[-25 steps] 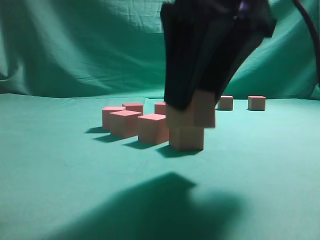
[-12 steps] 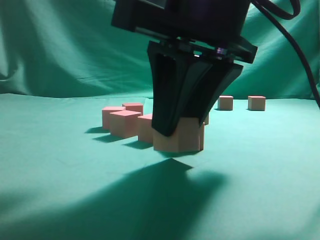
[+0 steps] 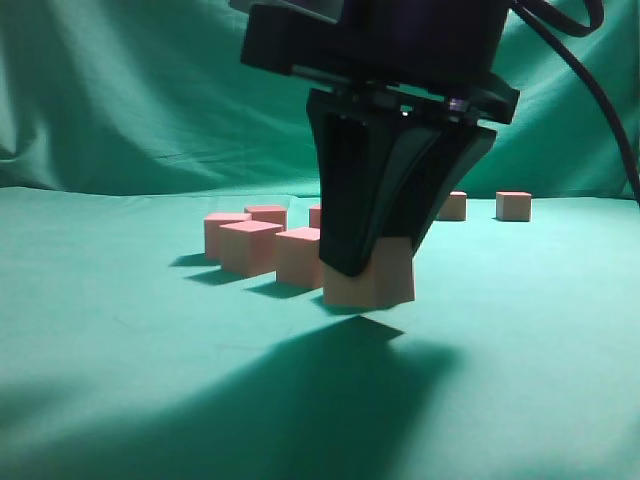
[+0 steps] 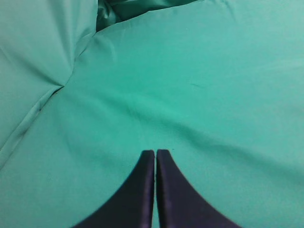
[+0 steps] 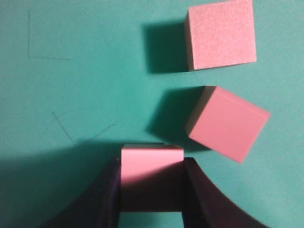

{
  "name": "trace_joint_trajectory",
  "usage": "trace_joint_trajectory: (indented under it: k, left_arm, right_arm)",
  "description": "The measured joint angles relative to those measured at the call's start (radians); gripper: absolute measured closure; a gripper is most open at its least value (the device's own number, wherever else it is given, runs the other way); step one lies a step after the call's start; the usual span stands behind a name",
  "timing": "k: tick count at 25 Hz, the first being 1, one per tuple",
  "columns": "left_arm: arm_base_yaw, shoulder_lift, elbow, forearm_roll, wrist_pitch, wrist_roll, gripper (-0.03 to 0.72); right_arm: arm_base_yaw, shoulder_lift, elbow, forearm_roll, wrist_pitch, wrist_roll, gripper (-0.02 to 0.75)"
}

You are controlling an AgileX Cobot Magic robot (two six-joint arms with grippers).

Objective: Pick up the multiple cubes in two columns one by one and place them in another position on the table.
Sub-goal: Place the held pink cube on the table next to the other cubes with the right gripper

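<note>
My right gripper (image 3: 368, 268) is shut on one pinkish-red cube (image 3: 388, 280) at the front end of the cube columns, low at the teal table (image 3: 120, 380). The cube sits slightly tilted; I cannot tell whether it touches the cloth. In the right wrist view the held cube (image 5: 152, 164) fills the gap between the fingers (image 5: 152, 190). Two more cubes lie ahead, one square-on (image 5: 221, 33) and one turned askew (image 5: 228, 123). My left gripper (image 4: 155, 153) is shut and empty above bare cloth.
Several more cubes stand in rows to the left of the gripper (image 3: 250, 245) (image 3: 225, 230) (image 3: 267, 213) (image 3: 298, 255). Two cubes sit apart at the far right (image 3: 452, 205) (image 3: 513, 205). A green backdrop (image 3: 150, 90) rises behind the table.
My right gripper has come down in front of the front cube with the cube it already held. The cube has shifted slightly to the right and tilted.
</note>
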Motion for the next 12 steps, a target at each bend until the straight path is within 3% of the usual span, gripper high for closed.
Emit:
trace_joint_trajectory:
  k: [8, 12]
  left_arm:
    - [0.0, 0.0, 0.0, 0.0, 0.0, 0.0, 0.688]
    - [0.0, 0.0, 0.0, 0.0, 0.0, 0.0, 0.688]
  right_arm:
    - [0.0, 0.019, 0.0, -0.002, 0.016, 0.0, 0.485]
    - [0.0, 0.032, 0.0, -0.002, 0.035, 0.0, 0.311]
